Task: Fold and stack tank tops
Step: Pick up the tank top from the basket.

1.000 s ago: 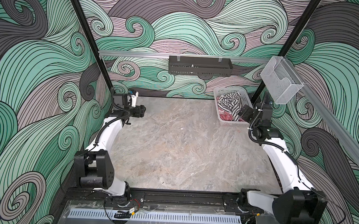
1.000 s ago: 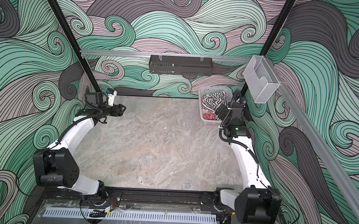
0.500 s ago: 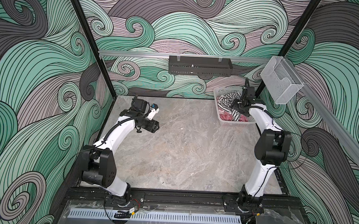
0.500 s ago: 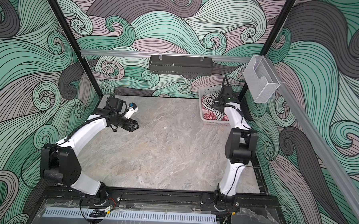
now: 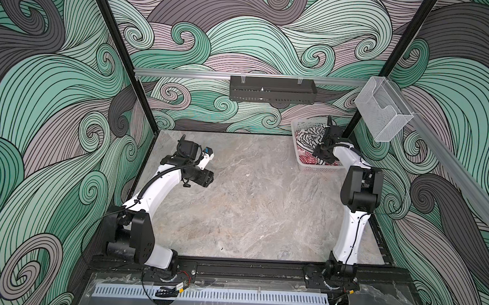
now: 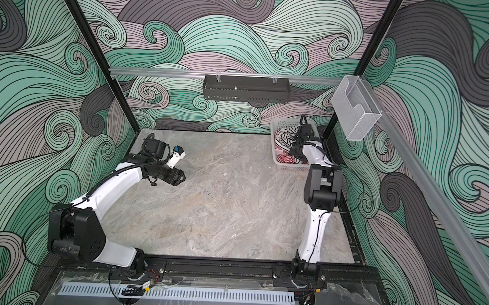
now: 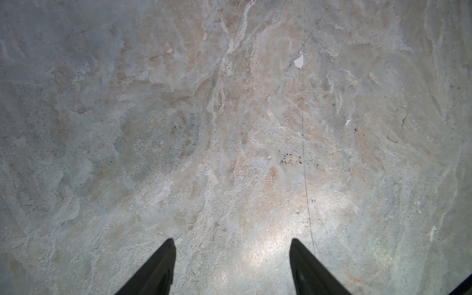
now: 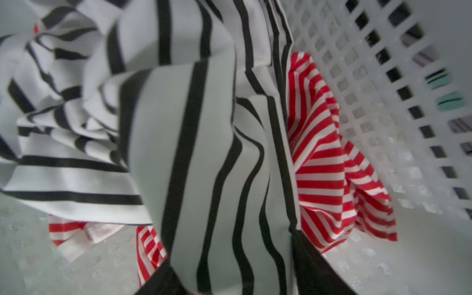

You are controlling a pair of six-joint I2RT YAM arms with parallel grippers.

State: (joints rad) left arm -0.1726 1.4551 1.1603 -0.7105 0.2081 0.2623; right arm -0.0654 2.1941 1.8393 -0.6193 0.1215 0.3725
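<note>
I look out over a marbled grey counter (image 5: 249,210) with a white perforated basket (image 5: 319,168) in its far right corner. A black slotted tray (image 5: 271,89) hangs from the back rail (image 5: 181,74), and a white wire-mesh box (image 5: 382,114) from the right-hand rail.

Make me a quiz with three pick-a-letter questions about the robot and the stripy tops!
1. Where is the black-and-white tank top?
A. flat on the table
B. hanging from a hook
C. in the white basket
2. What colour stripes has the other tank top?
A. blue and white
B. red and white
C. green and white
3. How are the fingers of the left gripper?
A. apart, nothing between
B. pinching a top
C. holding a cup
Answers: 1 C, basket wall stands beside it. 2 B, red stripes show. 3 A, only bare table shows between them.
</note>
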